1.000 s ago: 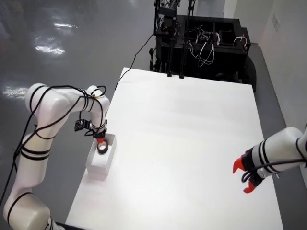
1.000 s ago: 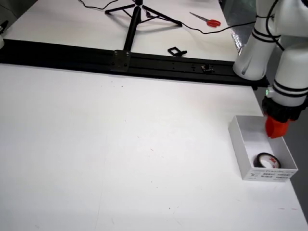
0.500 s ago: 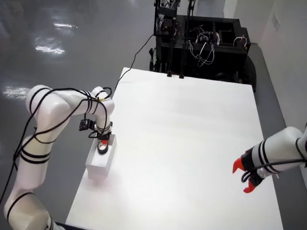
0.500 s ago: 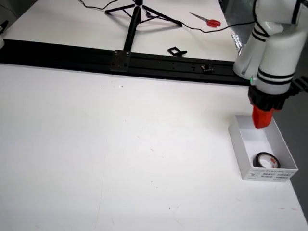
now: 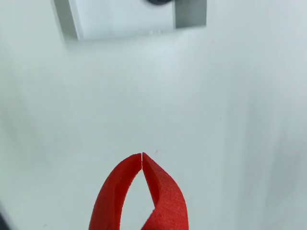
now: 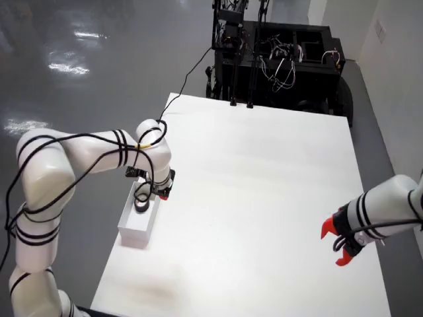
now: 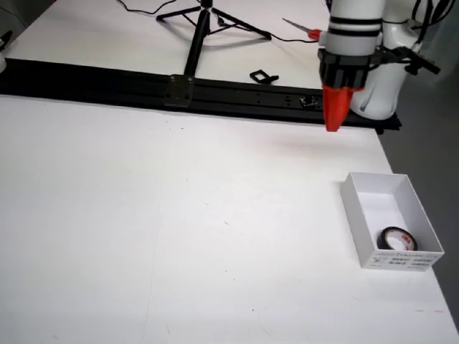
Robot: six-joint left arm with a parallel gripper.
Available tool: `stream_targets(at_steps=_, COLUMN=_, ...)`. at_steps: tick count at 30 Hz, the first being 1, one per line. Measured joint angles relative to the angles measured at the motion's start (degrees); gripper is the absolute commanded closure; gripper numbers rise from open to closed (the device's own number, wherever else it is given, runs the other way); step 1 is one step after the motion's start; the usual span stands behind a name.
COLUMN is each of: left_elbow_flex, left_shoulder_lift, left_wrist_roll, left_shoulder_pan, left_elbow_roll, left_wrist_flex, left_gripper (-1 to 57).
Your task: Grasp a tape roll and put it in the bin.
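A black tape roll (image 7: 394, 239) lies inside the small white bin (image 7: 400, 259) near the table's right edge in the side view. From above, the tape roll (image 6: 141, 206) sits in the bin (image 6: 134, 231) at the table's left edge. My gripper (image 7: 334, 120) hangs above the table, up and left of the bin, its red fingers shut on nothing. In the view that rides on the gripper, the gripper (image 5: 142, 155) has its tips touching, the bin (image 5: 120, 21) is at the top edge, and only a dark sliver of the tape roll (image 5: 160, 2) shows.
A black rail (image 7: 179, 89) crosses the far side of the table, with a tripod (image 7: 203, 21), red scissors (image 7: 308, 30) and a black clip (image 7: 262, 76) behind it. A second arm's red gripper (image 6: 339, 245) hangs still at the right in the view from above.
My gripper has lifted out of the bin and moved away over the table, shut and empty. The tape roll stays in the bin.
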Motion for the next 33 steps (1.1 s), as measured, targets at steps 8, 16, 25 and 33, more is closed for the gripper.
stream_targets(at_steps=8, left_elbow_flex=-0.43, left_shoulder_lift=-4.42, left_wrist_roll=-1.47, left_shoulder_pan=-11.81, left_elbow_roll=0.02, left_wrist_flex=2.40, left_gripper=57.0)
stream_targets(at_steps=16, left_elbow_flex=-0.75, left_shoulder_lift=-7.24, left_wrist_roll=-2.47, left_shoulder_pan=-22.87, left_elbow_roll=-0.01, left_wrist_flex=3.28, left_gripper=56.9)
stream_targets(at_steps=25, left_elbow_flex=-0.94, left_shoulder_lift=-9.29, left_wrist_roll=-0.27, left_shoulder_pan=-31.83, left_elbow_roll=-0.94, left_wrist_flex=1.11, left_gripper=56.9)
stream_targets(at_steps=33, left_elbow_flex=-1.02, left_shoulder_lift=-11.08, left_wrist_roll=5.74, left_shoulder_pan=-37.23, left_elbow_roll=-4.43, left_wrist_flex=-1.67, left_gripper=56.9)
